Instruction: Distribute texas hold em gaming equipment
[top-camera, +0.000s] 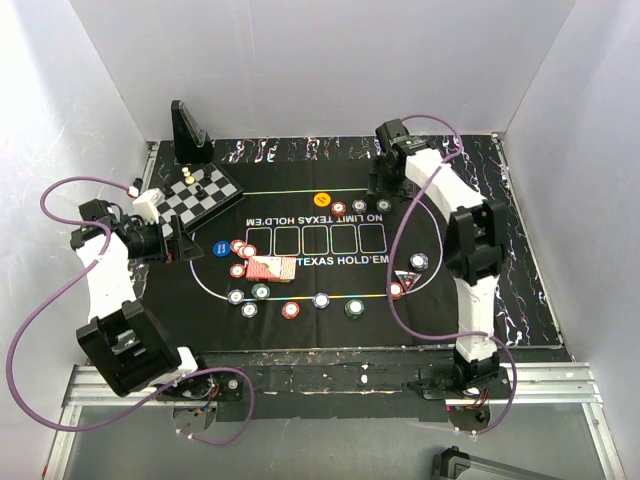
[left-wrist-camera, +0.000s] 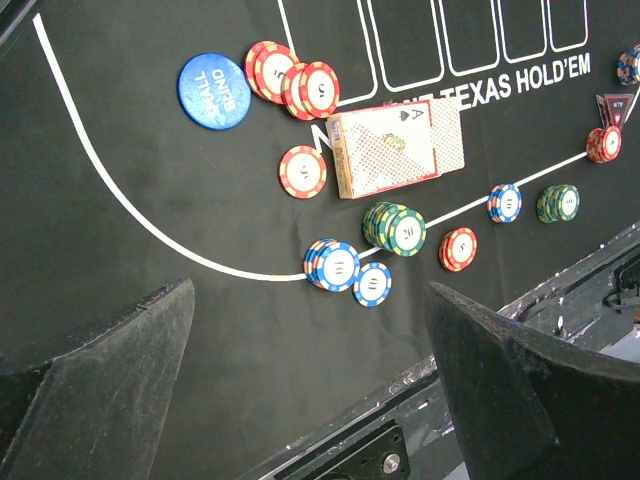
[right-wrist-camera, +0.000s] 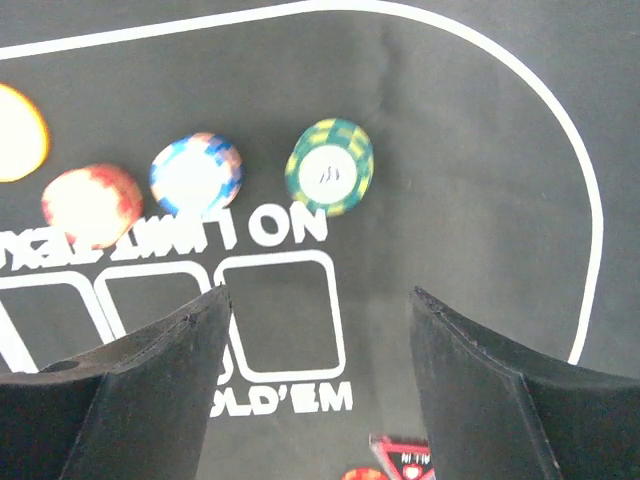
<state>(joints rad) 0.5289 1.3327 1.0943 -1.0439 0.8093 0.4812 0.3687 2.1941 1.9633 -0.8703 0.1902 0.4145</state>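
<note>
Right tool (right-wrist-camera: 318, 300): fingers spread, released, nothing between them, over the far end of the mat (right-wrist-camera: 480, 200). Just past its tips is a row with one green chip (right-wrist-camera: 329, 167), one blue chip (right-wrist-camera: 196, 175) and one red chip (right-wrist-camera: 92, 205), then the orange button (right-wrist-camera: 15, 130) at the left end. None touch the tool.

Left tool (left-wrist-camera: 310, 330): wide open, empty, at the mat's left edge near the chessboard (top-camera: 200, 195), which carries its pieces. Well ahead of it:
- one deck (left-wrist-camera: 395, 145), red-patterned, "A" showing on top
- a red cluster (left-wrist-camera: 295, 80) and a blue disc (left-wrist-camera: 213, 90) beyond the deck
- a lone red (left-wrist-camera: 302, 170) just off the deck's left side
- seven chip piles (left-wrist-camera: 395, 228) strung along the near line
- a triangular marker (left-wrist-camera: 612, 105) at far right
</note>
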